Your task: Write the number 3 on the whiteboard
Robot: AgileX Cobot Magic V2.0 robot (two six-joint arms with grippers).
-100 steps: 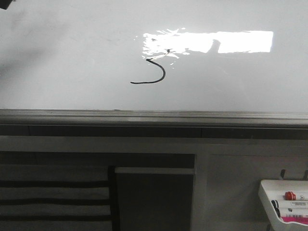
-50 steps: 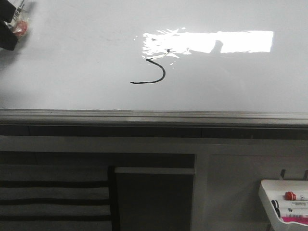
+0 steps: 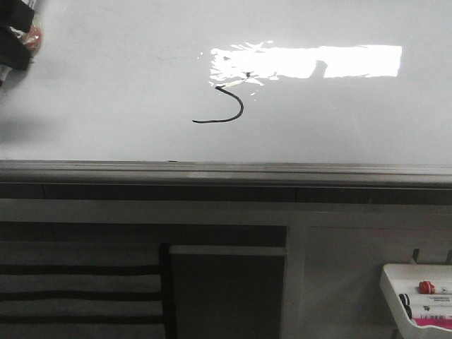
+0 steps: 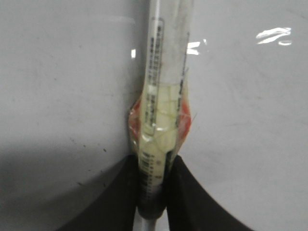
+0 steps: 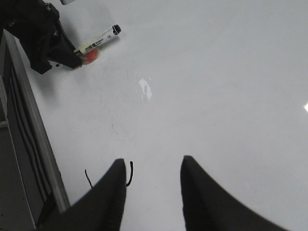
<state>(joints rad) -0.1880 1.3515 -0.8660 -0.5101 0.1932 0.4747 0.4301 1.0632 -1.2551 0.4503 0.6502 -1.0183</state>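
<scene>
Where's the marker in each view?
Front view: the marker sits at the far upper left corner, mostly hidden in the left gripper.
Left wrist view: it runs up the centre of the picture, clamped between the jaws, tape wrapped round it.
Right wrist view: upper left, its capped end sticking out of the left gripper over the whiteboard.
Shared landmark: the red-orange patch on the taped barrel.
</scene>
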